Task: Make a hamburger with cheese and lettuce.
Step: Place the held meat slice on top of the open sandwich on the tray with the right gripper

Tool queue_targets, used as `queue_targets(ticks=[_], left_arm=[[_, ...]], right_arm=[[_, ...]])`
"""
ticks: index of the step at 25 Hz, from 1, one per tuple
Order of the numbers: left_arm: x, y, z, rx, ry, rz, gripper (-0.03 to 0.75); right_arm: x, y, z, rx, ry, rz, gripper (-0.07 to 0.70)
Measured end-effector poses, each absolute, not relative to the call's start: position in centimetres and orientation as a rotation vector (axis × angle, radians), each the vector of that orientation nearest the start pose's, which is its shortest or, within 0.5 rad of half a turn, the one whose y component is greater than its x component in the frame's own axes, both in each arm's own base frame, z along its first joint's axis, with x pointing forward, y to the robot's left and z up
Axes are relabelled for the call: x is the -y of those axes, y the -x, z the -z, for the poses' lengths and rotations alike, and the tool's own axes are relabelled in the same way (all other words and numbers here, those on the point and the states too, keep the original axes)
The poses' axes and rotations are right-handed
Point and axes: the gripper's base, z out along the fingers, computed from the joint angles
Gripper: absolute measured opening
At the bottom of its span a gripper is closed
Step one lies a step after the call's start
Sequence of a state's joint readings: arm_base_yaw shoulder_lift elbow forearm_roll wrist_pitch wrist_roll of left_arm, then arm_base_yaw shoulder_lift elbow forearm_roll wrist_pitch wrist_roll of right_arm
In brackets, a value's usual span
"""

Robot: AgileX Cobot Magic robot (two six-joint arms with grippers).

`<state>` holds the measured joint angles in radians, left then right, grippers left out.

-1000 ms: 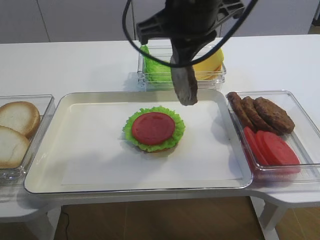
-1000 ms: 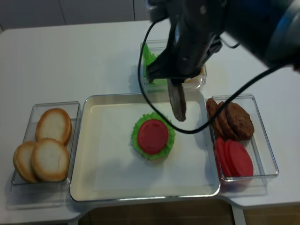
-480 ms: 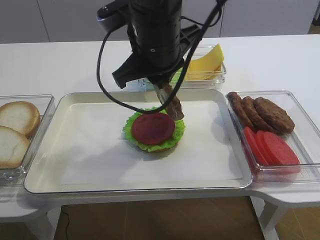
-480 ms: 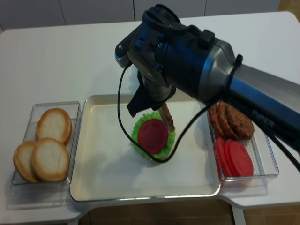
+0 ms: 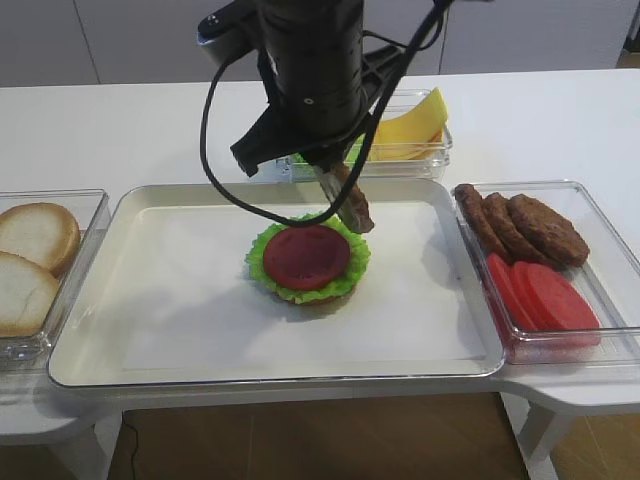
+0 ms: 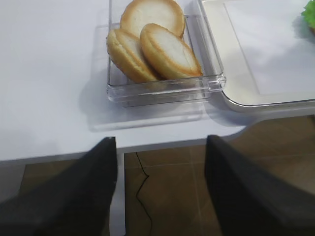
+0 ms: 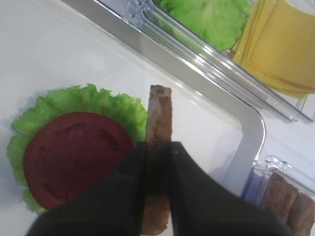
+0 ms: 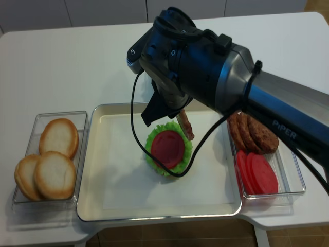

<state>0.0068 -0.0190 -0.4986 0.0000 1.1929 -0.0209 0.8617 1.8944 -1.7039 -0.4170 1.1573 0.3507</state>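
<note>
The hamburger is a bun base, ruffled green leaf and red tomato disc in the middle of the white tray; it also shows in the realsense view and the right wrist view. My right gripper is shut on a brown patty, held on edge just above the hamburger's right rim. Cheese and lettuce sit in the clear box behind the tray. My left gripper is open and empty, off the table's front left edge.
A clear box at left holds pale bun halves, also seen in the left wrist view. A clear box at right holds loose patties and tomato slices. The right arm reaches over the tray's back.
The right gripper came down and left from the back of the tray to the hamburger's right rim with the patty; in the last half second it barely moved.
</note>
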Motion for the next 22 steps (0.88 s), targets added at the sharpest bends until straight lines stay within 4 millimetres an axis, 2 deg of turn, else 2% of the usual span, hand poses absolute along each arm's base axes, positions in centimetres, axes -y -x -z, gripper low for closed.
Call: queue_targets(ticks=[22], left_arm=[[0.01,1.37,-26.64,-2.159,0.03,0.008,0.421]], right_arm=[[-29.06,-28.87,-28.93,-2.562,0.807,0.166,0.092]])
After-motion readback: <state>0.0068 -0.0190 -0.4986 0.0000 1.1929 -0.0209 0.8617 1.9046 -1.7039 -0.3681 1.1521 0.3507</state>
